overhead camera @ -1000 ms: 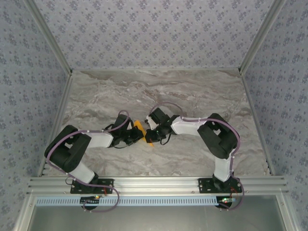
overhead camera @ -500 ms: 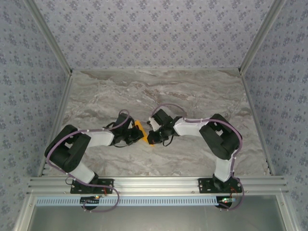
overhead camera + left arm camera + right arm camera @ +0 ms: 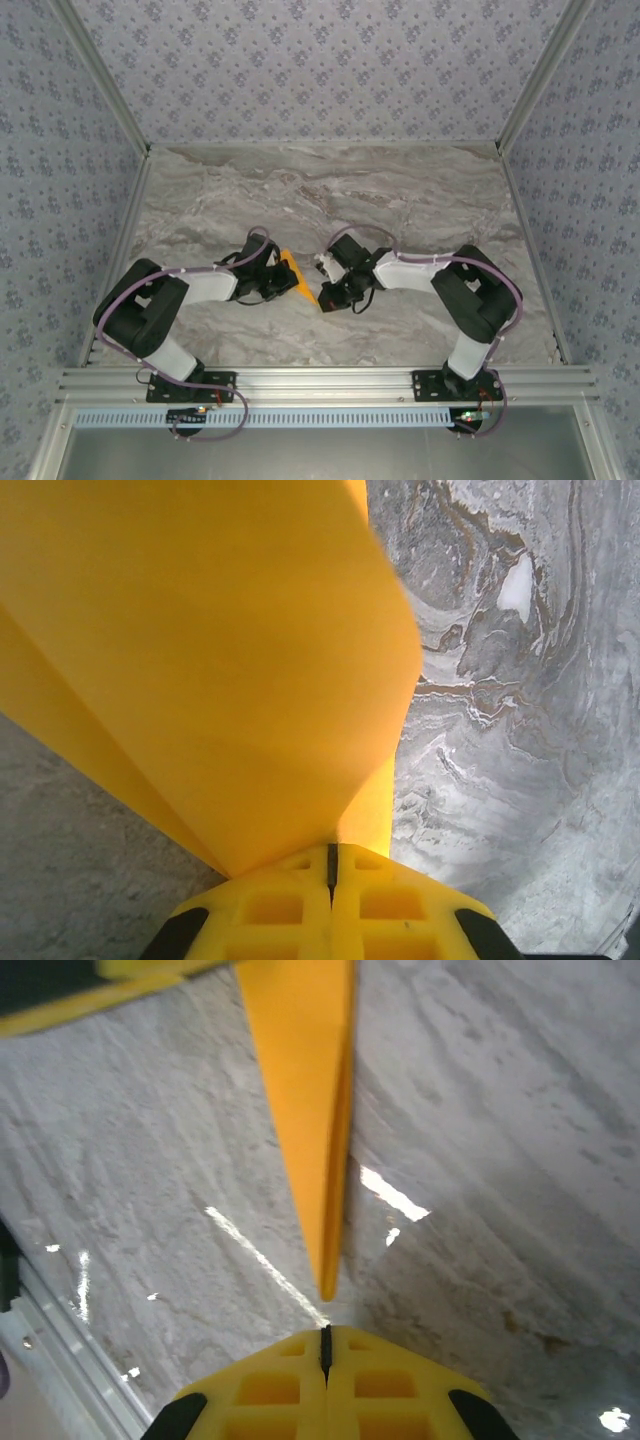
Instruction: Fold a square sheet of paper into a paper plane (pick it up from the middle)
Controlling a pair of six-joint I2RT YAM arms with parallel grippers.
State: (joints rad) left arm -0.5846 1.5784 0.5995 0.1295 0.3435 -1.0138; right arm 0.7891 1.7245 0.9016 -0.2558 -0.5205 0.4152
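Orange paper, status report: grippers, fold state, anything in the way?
Left gripper shut on bright-orange folded paper sheet. Right gripper shut, the sheet's sharp tip just ahead. No obstacle seen.

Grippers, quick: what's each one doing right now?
Left gripper: closed, holding the paper plane.
Right gripper: closed, holding nothing; the plane's tip sits just past its fingertips.

Paper plane (image 3: 200,660) plain bright orange-yellow; tabletop (image 3: 400,190) grey-white marble veining; walls (image 3: 320,70) lilac-grey, small dark floral print; arms (image 3: 150,315) black and white, cables (image 3: 253,237) purple.
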